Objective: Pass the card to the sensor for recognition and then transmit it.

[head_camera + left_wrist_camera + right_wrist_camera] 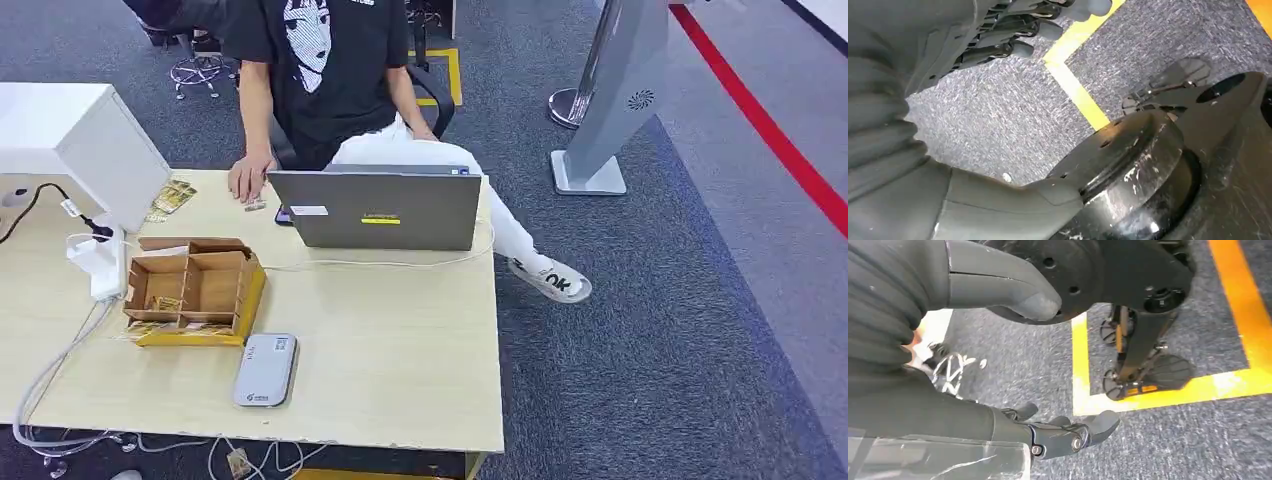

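Head view: cards [166, 304], seemingly, in the cardboard box [196, 290].

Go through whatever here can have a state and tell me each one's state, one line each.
laptop: lid open, back facing the camera.
cardboard box: open, cards inside compartments.
card reader: flat on table, nothing on it.
left hand: empty, hanging over floor.
right hand: empty, hanging over floor.
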